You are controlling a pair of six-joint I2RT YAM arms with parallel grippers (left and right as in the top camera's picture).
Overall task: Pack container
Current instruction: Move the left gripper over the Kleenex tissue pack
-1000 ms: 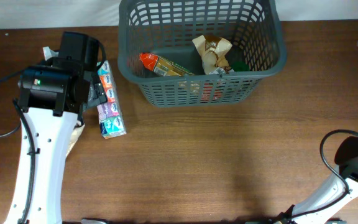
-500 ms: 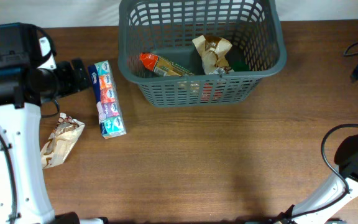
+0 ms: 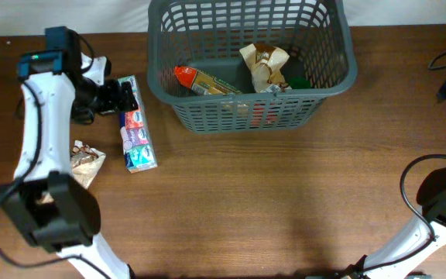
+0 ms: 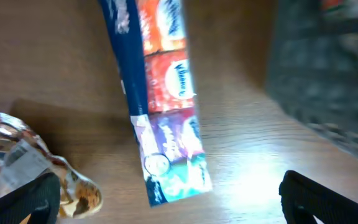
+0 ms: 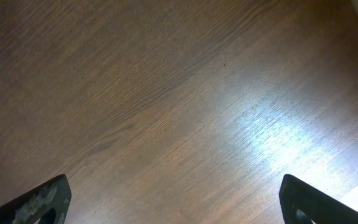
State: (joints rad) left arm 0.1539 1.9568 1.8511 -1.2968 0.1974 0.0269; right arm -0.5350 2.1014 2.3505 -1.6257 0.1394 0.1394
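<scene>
- At the far middle of the table point(image 3: 285, 201): the container point(image 3: 254, 97), upright, in the same spot as a second ago.
- Inside it, unchanged: an orange-red packet point(image 3: 196, 79), a crumpled beige bag point(image 3: 263, 63), and something green point(image 3: 299, 80) at the right.
- Left gripper point(image 3: 122, 97) now over the far end of the tissue pack point(image 3: 135, 132); half a second ago just left of that end, clear of it.
- Left arm point(image 3: 41, 132) swung round since then, now running from the near left up to the far left.
- Seen from the left wrist: left gripper point(image 4: 173, 199) spread wide, a dark fingertip point(image 4: 33, 196) at each lower corner, nothing held, tissue pack point(image 4: 166, 112) below.
- Not touching the pack, only above it.
- Tissue pack flat on the wood, left of the container and apart from it, not shifted.
- Snack packet point(image 3: 86, 161) just left of the pack's near end, partly under the left arm from overhead, plain in the wrist view point(image 4: 36, 168); same place as before.
- Right gripper point(image 5: 176, 199) wide too, empty, above bare wood.
- Right arm point(image 3: 440, 201) at the near right corner, as before.
</scene>
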